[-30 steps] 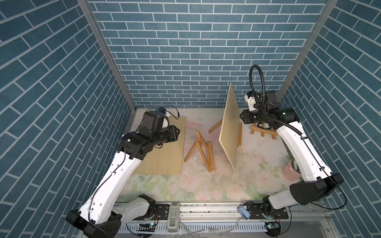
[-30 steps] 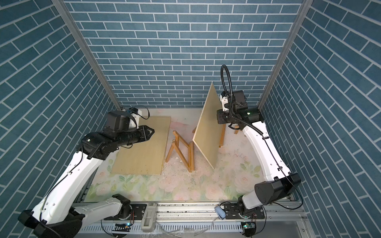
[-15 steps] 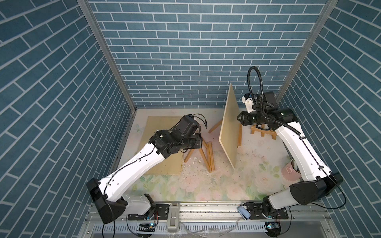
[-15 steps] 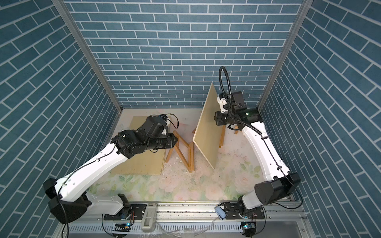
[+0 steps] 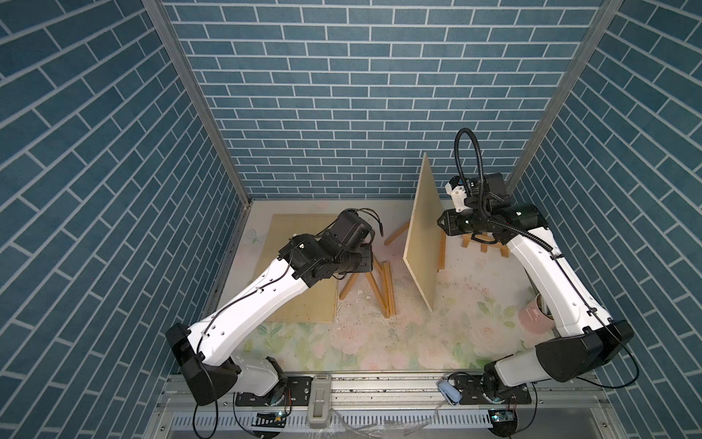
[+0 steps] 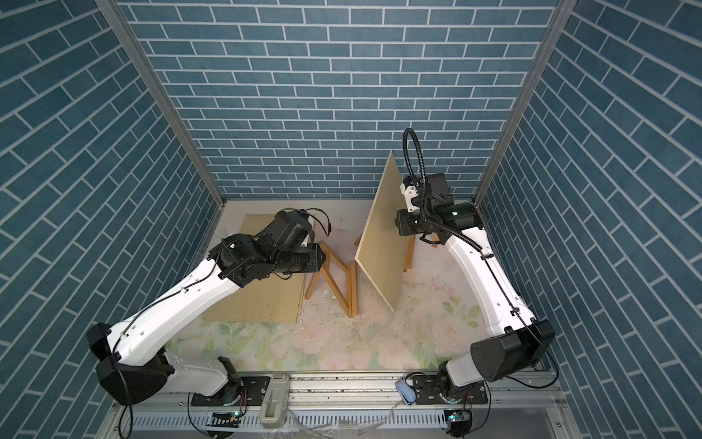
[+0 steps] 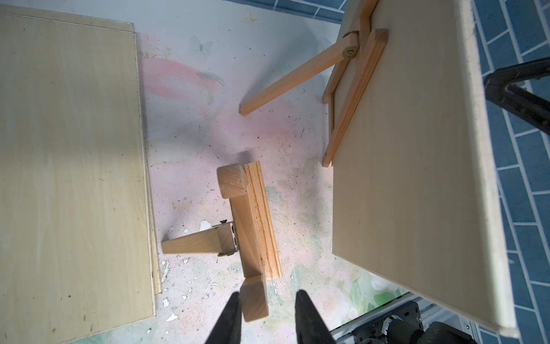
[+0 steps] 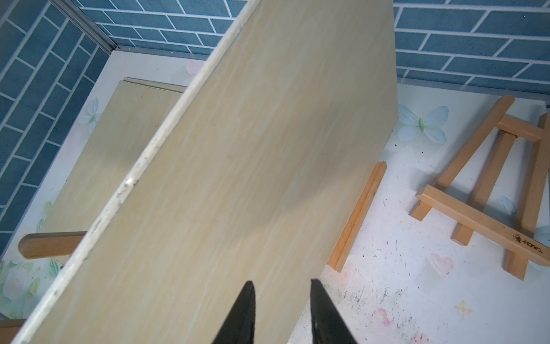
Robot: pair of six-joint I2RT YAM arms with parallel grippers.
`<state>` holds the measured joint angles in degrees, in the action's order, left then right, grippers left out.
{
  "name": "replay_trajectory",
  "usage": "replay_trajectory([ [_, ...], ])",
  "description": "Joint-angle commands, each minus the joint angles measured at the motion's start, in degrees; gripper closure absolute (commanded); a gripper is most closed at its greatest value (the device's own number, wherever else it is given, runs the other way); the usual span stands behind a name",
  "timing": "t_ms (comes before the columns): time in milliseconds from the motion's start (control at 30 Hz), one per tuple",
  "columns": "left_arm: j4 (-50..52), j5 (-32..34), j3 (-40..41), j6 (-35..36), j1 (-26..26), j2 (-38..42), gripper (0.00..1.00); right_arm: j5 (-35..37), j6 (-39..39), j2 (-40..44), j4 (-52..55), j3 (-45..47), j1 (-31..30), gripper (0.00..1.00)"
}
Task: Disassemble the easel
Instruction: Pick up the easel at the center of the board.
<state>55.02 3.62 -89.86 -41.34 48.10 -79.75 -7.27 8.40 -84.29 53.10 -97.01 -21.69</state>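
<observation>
In both top views my left gripper is at the top of the middle easel, which stands bare and spread on the table. I judge the apex is chosen because from there the frame can be lifted or folded. My right gripper points at the face of the upright board, probably to steady it, since this board only leans on the second easel behind it. The flat boards lie beside the middle easel, partly below my left arm, where they disturb nothing. The third easel lies, as it seems, flat just behind my right wrist, and one pink cup is near my right forearm. In the left wrist view the top block of the middle easel sits between my fingers, touching one and with a clear gap to the other, so this gripper is released and not clamped. In the right wrist view my right fingers are apart with only the face of the board before them. Nothing is pinched there, and whether the tips touch the wood I cannot tell. Counting now: three easels, one upright board, one cup, and the flat boards seem to be two, by their doubled edge.
</observation>
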Motion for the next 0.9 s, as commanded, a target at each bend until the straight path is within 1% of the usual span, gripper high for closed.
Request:
replay_trajectory([
  [0,2.1,-0.5,-0.8,0.6,0.3,-2.1,0.67,0.5,-2.2,1.2,-0.4,0.6,0.2,0.67],
  [367,3.6,-1.9,0.3,-0.9,0.3,-3.3,0.68,0.6,-2.5,1.2,-0.8,1.5,0.4,0.67],
  [600,1.9,-0.8,2.3,-1.2,0.2,-2.7,0.70,0.4,-2.6,1.1,-1.1,2.1,0.6,0.67],
  [700,1.2,-0.2,3.0,-1.2,0.2,-2.7,0.76,0.5,-2.6,1.3,-1.2,2.5,0.6,0.67],
  [767,-0.1,0.1,3.9,-1.3,0.2,-2.3,0.83,0.6,-2.7,1.5,-1.2,2.8,0.7,0.67],
  [867,-1.9,-0.1,5.2,-1.6,0.0,-1.8,0.85,0.8,-2.8,1.9,-1.2,3.4,0.8,0.67],
])
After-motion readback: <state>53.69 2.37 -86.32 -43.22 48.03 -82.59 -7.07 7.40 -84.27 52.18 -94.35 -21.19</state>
